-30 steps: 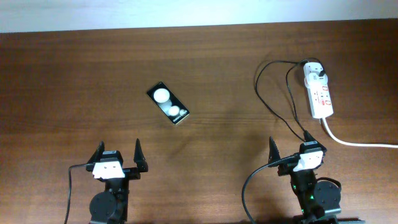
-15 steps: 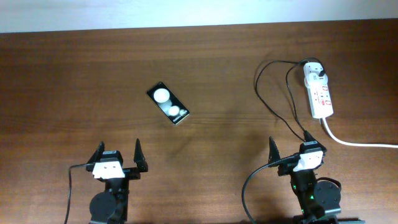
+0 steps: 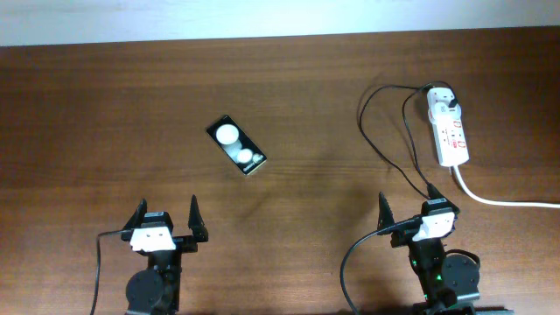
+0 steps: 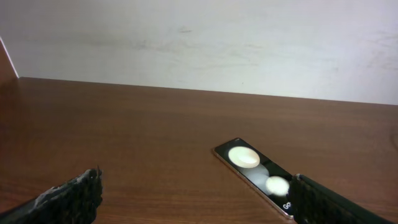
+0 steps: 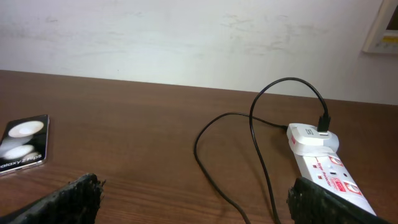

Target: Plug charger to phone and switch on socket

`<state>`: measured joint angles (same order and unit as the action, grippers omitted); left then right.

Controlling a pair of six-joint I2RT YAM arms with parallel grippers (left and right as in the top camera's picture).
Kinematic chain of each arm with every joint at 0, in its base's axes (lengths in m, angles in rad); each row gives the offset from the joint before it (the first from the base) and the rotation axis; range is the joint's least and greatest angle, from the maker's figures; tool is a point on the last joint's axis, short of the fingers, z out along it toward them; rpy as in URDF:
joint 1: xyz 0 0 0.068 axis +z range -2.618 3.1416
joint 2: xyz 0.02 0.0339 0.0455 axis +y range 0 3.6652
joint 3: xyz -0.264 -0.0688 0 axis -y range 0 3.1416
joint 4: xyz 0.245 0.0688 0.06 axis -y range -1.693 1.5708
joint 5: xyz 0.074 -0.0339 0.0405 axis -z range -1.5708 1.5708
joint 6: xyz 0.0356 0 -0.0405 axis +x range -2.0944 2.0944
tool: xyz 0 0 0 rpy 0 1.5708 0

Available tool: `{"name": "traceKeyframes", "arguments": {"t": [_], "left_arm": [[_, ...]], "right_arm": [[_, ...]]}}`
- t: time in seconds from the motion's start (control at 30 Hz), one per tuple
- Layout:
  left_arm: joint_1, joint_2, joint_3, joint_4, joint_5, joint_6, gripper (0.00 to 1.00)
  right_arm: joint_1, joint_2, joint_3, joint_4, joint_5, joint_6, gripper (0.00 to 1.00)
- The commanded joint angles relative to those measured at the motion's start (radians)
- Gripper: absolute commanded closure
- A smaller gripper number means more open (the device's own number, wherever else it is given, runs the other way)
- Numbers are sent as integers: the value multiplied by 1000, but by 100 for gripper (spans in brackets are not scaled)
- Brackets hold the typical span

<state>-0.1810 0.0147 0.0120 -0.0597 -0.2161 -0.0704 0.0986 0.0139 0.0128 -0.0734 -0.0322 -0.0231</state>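
Observation:
The black phone (image 3: pixel 236 145) with two white circles lies face up on the table, left of centre; it shows in the left wrist view (image 4: pixel 256 173) and the right wrist view (image 5: pixel 23 148). The white socket strip (image 3: pixel 448 129) lies at the far right, also in the right wrist view (image 5: pixel 326 165). The charger's white adapter (image 3: pixel 444 104) is plugged into its far end; its thin black cable (image 3: pixel 385 144) loops toward my right arm, connector tip hidden. My left gripper (image 3: pixel 165 220) and right gripper (image 3: pixel 406 213) are open and empty near the front edge.
The socket's thick white cord (image 3: pixel 503 201) runs off the right edge of the table. A white wall (image 4: pixel 199 43) stands behind the table's far edge. My arms' black cables (image 3: pixel 348 262) hang at the front.

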Motion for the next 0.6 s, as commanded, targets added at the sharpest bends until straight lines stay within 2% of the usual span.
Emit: {"name": "traceKeyframes", "arguments": {"t": [0.0, 0.33, 0.5, 0.57], "left_arm": [[3, -3, -3, -5, 11, 19, 1], [3, -3, -3, -2, 11, 19, 1], [3, -3, 34, -15, 181, 19, 1], [3, -3, 87, -98, 195, 19, 1]], "right_arm": [[-8, -11, -7, -2, -9, 4, 1], [-8, -11, -7, -2, -9, 4, 1], [-8, -11, -7, -2, -9, 4, 1], [-8, -11, -7, -2, -9, 4, 1]]}}
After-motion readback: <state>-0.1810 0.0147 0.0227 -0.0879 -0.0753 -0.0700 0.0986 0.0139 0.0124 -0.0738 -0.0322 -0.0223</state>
